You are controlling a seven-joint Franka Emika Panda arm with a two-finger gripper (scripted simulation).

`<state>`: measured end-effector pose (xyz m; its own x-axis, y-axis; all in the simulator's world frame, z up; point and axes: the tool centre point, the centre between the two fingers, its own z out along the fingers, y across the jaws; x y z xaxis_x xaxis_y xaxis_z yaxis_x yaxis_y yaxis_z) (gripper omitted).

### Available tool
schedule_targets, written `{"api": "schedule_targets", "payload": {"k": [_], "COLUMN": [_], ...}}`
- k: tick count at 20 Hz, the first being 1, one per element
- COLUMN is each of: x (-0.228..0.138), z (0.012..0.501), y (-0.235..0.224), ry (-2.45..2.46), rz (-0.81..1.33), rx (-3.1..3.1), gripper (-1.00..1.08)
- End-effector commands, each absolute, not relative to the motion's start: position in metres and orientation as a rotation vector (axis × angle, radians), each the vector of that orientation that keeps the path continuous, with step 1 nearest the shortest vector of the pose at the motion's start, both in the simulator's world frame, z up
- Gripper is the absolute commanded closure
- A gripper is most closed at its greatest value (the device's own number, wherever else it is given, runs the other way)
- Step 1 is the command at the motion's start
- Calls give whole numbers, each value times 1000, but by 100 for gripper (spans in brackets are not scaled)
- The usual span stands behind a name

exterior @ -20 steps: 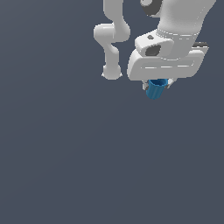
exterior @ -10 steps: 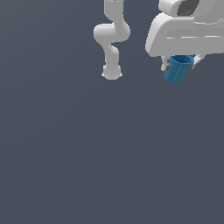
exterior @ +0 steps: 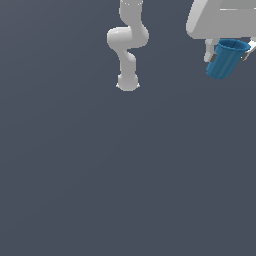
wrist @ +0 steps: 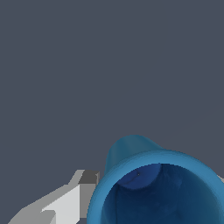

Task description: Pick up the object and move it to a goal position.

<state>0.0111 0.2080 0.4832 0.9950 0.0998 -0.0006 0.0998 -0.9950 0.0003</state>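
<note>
The object (exterior: pixel 227 59) is a small blue ribbed cup with a hollow top, hanging tilted at the top of the exterior view's right. My white gripper (exterior: pixel 230 51) is shut on the object, with one finger (exterior: pixel 210 50) showing beside its rim. The wrist view looks straight into the object (wrist: pixel 157 188), its open mouth filling the frame's corner, and one grey-tipped finger (wrist: pixel 83 186) presses against its side. The other finger is mostly hidden behind the cup.
The arm's white base and lower links (exterior: pixel 127 45) stand at the top middle of the exterior view. A plain dark grey floor (exterior: pixel 125 175) fills everything else.
The gripper has carried the blue cup up and toward the exterior view's right. The cup now looks larger and the hand is partly cut off by the frame's edge.
</note>
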Motion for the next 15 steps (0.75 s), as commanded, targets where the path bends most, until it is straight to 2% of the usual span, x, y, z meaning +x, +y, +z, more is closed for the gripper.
{"api": "schedule_targets", "payload": {"k": [1, 15], "x": [12, 15], "z": [492, 508], "y": [212, 220], "ry": [156, 156], "rz": [0, 0], "rx": [3137, 3137], "gripper": [108, 108]}}
